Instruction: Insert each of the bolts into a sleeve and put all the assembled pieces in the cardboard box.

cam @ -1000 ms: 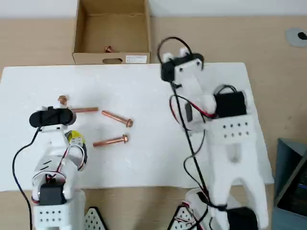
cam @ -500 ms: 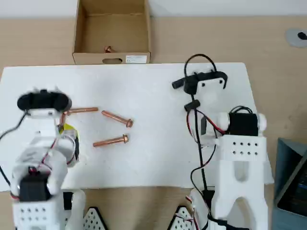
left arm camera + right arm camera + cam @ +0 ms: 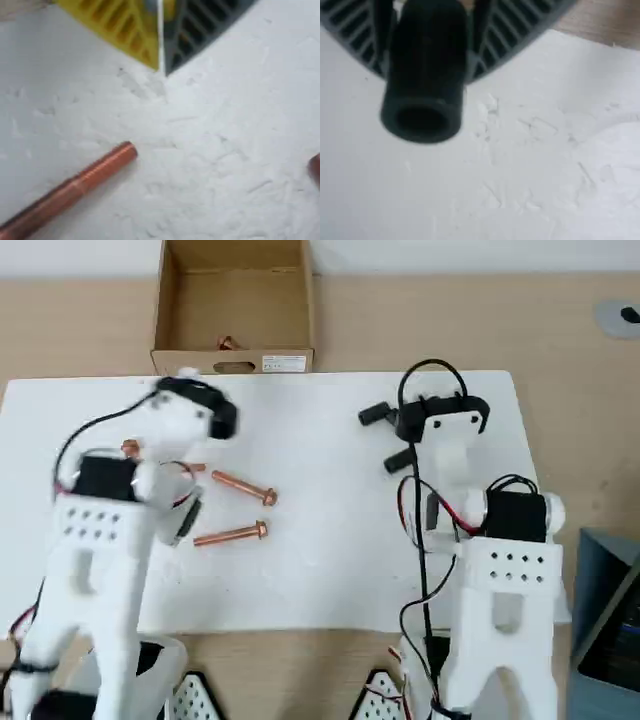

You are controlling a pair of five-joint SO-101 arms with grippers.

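Observation:
Four copper bolts lie on the white mat (image 3: 320, 570): one bolt (image 3: 243, 487) in the middle, a second bolt (image 3: 230, 534) nearer the front, and two partly under my left arm (image 3: 150, 440). In the left wrist view, my left gripper (image 3: 161, 67) is shut and empty just above the mat, close to a bolt shaft (image 3: 75, 185). My right gripper (image 3: 427, 50) is shut on a black sleeve (image 3: 425, 80), held above the mat's right half. Two other sleeves lie on the mat to the left of my right arm. The cardboard box (image 3: 180, 358) stands behind the mat with one copper piece (image 3: 227, 343) inside.
The head of one bolt shows at the mat's left, beside my left arm. A grey bin (image 3: 605, 610) stands off the mat at the right edge. Bare mat lies between the two arms.
My left arm has risen and swung right, over the bolts. My right arm has drawn back a little over the right part of the mat.

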